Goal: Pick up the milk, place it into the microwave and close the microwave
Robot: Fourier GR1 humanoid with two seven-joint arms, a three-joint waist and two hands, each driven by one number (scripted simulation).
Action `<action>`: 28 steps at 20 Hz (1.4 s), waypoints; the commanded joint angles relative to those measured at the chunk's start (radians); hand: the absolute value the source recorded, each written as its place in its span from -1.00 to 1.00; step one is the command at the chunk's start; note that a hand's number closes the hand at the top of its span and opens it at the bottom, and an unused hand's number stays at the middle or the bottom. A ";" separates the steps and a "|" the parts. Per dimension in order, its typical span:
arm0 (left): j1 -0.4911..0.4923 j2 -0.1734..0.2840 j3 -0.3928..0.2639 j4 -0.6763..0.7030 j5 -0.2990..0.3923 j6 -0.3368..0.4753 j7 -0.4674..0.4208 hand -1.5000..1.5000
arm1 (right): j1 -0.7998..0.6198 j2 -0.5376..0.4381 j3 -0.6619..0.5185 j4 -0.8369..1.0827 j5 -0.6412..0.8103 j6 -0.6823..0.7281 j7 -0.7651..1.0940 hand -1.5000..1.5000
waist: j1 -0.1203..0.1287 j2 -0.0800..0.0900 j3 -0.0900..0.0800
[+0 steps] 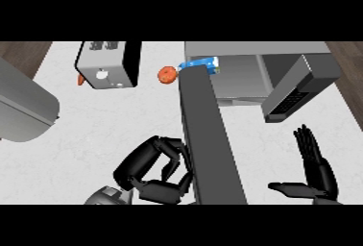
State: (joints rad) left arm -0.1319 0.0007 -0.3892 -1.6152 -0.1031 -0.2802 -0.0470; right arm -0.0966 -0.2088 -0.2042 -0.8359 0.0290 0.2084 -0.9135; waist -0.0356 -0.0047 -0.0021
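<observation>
The white counter (127, 120) carries a microwave (241, 72), its door (209, 139) swung wide open. The milk (199, 65) sits at the cavity's back corner. The left hand (156, 170), fingers curled and empty, should sweep the door steadily shut; the right hand (315, 168) rests, fingers apart.

A small blue-and-white milk carton (199, 65), a round orange-red fruit (167, 75), a pale marbled white stone counter (106, 120), a dark grey microwave door (209, 139).
</observation>
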 commanded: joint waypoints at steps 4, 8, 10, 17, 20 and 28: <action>-0.146 -0.001 -0.168 0.390 -0.024 0.216 -0.155 1.00 | 0.146 -0.077 0.025 -0.248 -0.026 0.085 0.043 -1.00 | -0.010 0.007 0.000; -0.224 -0.001 -0.280 0.551 -0.008 0.387 -0.273 1.00 | 0.217 -0.053 0.061 -0.382 -0.059 0.124 0.050 -1.00 | -0.018 0.009 -0.001; -0.251 -0.001 -0.283 0.624 0.049 0.453 -0.356 1.00 | 0.209 -0.058 0.065 -0.457 -0.092 0.143 0.093 -1.00 | -0.034 0.012 -0.002; -0.360 0.000 -0.435 0.707 0.269 0.617 -0.406 1.00 | 0.270 -0.116 0.067 -0.642 -0.218 0.242 0.188 -1.00 | -0.070 0.016 -0.003; -0.391 0.000 -0.476 0.746 0.367 0.621 -0.417 1.00 | 0.288 -0.138 0.070 -0.693 -0.236 0.253 0.215 -1.00 | -0.086 0.022 -0.003; -0.467 0.000 -0.542 0.701 0.534 0.709 -0.432 1.00 | 0.271 -0.147 0.122 -0.812 -0.297 0.289 0.302 -1.00 | -0.141 0.037 -0.006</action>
State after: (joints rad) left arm -0.5639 0.0079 -0.9062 -0.9034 0.3519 0.3975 -0.4578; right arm 0.1959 -0.3357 -0.0951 -1.6119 -0.2321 0.4481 -0.6365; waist -0.1545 0.0234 -0.0066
